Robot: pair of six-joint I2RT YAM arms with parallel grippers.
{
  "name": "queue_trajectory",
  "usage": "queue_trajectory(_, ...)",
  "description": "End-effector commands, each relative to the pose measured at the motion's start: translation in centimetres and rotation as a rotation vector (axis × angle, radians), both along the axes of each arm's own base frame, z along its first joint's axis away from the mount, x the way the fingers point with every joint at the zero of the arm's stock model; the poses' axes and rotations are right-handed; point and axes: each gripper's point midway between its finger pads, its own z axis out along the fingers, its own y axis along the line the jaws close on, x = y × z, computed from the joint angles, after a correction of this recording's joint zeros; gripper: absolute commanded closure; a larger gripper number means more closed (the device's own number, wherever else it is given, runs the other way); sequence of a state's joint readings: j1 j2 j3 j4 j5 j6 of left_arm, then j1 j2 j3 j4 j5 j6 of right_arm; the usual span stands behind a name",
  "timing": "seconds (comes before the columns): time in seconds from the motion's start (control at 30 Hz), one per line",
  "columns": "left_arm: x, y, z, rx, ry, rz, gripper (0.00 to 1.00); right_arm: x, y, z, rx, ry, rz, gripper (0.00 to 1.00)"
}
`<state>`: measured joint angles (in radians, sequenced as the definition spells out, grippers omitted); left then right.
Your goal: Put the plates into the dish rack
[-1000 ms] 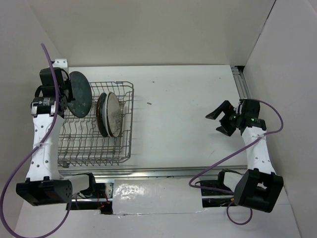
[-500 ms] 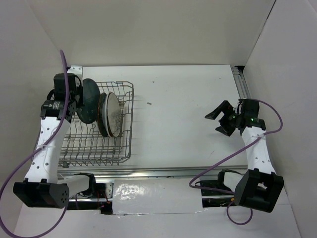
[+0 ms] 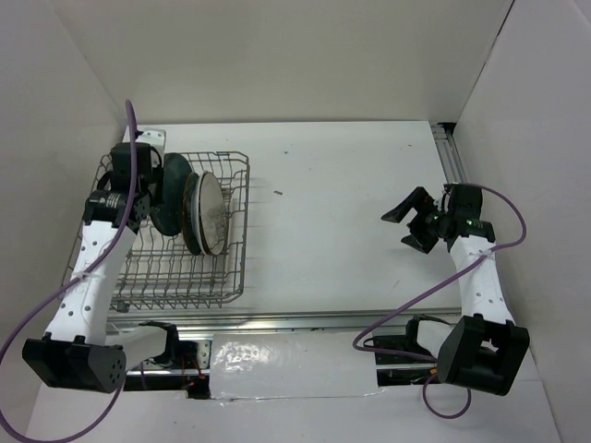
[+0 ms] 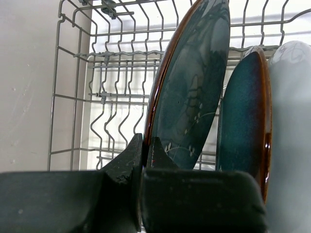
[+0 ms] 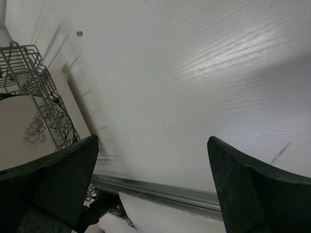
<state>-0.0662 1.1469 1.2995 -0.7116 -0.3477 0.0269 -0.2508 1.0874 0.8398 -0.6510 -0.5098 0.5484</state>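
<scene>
- Now: left gripper [image 4: 145, 148] is clamped on the rim of a dark teal plate [image 4: 189, 87], one finger on each face; the plate's brown edge runs up from between the fingers
- Held plate stands on edge, slightly tilted, inside the dish rack [image 3: 185, 272] near its middle; whether its lower edge rests on the wires cannot be told
- Just right of it stand a second teal plate [image 4: 243, 111] and then a cream plate [image 4: 294, 121], both on edge
- Left arm runs up along the rack's left side, wrist bent in over the far left corner
- Right gripper [image 3: 413, 220] is spread wide, holding nothing, above the white table [image 3: 351, 175], well apart from the rack
- Right arm stands at the right side, fingers pointing left
</scene>
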Motion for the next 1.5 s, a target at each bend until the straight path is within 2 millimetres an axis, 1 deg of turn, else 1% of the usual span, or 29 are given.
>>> queue_trajectory(0.0, 0.6, 0.5, 4.9, 0.007, -0.213, 0.034, 1.0, 0.7, 0.0, 1.5, -0.017, -0.048, 0.016, 0.01)
queue_trajectory(0.07, 0.3, 0.3, 4.4, 0.011, -0.202, 0.039, 1.0, 0.8, 0.0, 1.5, -0.018, -0.05, 0.017, 0.0)
queue_trajectory(0.13, -0.1, 0.5, 3.9, 0.023, -0.19, 0.064, 1.0, 0.8, 0.1, 1.6, -0.017, -0.048, 0.017, 0.01)
queue_trajectory(0.27, -0.8, -0.8, 2.9, -0.009, -0.168, 0.072, 1.0, 0.8, 0.1, 1.6, -0.017, -0.05, 0.018, 0.0)
queue_trajectory(0.33, -1.1, -0.6, 2.5, 0.016, -0.164, 0.104, 1.0, 0.8, 0.1, 1.6, -0.016, -0.051, 0.017, 0.01)
queue_trajectory(0.5, -2.0, -1.6, 1.3, 0.016, -0.134, 0.142, 1.0, 0.6, 0.2, 1.5, -0.018, -0.049, 0.018, 0.0)
queue_trajectory(0.53, -2.2, -1.3, 1.2, 0.033, -0.128, 0.164, 1.0, 0.7, 0.2, 1.6, -0.019, -0.051, 0.017, 0.0)
queue_trajectory(0.6, -2.3, -1.7, 0.9, 0.032, -0.132, 0.174, 1.0, 0.6, 0.2, 1.6, -0.019, -0.048, 0.016, 0.0)
queue_trajectory(0.73, -3.2, -1.7, 0.3, 0.03, -0.104, 0.219, 1.0, 0.7, 0.2, 1.6, -0.019, -0.047, 0.016, 0.01)
queue_trajectory(0.87, -3.4, -1.9, -0.3, 0.01, -0.086, 0.264, 1.0, 0.7, 0.3, 1.5, -0.02, -0.045, 0.021, 0.0)
queue_trajectory(0.97, -3.5, -2.0, -1.0, 0.008, -0.059, 0.287, 1.0, 0.7, 0.3, 1.7, -0.022, -0.051, 0.019, 0.0)
queue_trajectory(1.07, -3.5, -2.1, -1.9, 0.009, -0.026, 0.306, 1.0, 0.7, 0.3, 1.6, -0.022, -0.044, 0.019, 0.0)
queue_trajectory(1.2, -3.9, -2.2, -2.4, -0.009, 0.002, 0.325, 1.0, 0.8, 0.3, 1.6, -0.023, -0.045, 0.02, 0.0)
queue_trajectory(1.27, -4.1, -2.2, -2.5, -0.013, 0.017, 0.335, 0.88, 0.8, 0.4, 1.6, -0.023, -0.045, 0.023, 0.01)
queue_trajectory(1.3, -4.2, -2.2, -2.3, -0.018, 0.014, 0.336, 0.83, 0.8, 0.4, 1.6, -0.024, -0.043, 0.023, 0.0)
queue_trajectory(1.37, -4.1, -2.4, -2.2, -0.031, 0.009, 0.327, 0.77, 0.9, 0.4, 1.7, -0.027, -0.047, 0.023, 0.0)
queue_trajectory(1.4, -4.0, -2.5, -2.0, -0.034, 0.004, 0.32, 0.72, 0.9, 0.4, 1.6, -0.025, -0.042, 0.022, 0.01)
queue_trajectory(1.43, -4.1, -2.4, -1.9, -0.036, 0.0, 0.312, 0.62, 0.9, 0.4, 1.6, -0.027, -0.043, 0.022, 0.01)
queue_trajectory(1.47, -4.2, -2.5, -1.9, -0.037, -0.002, 0.302, 0.58, 0.9, 0.4, 1.6, -0.027, -0.043, 0.022, 0.0)
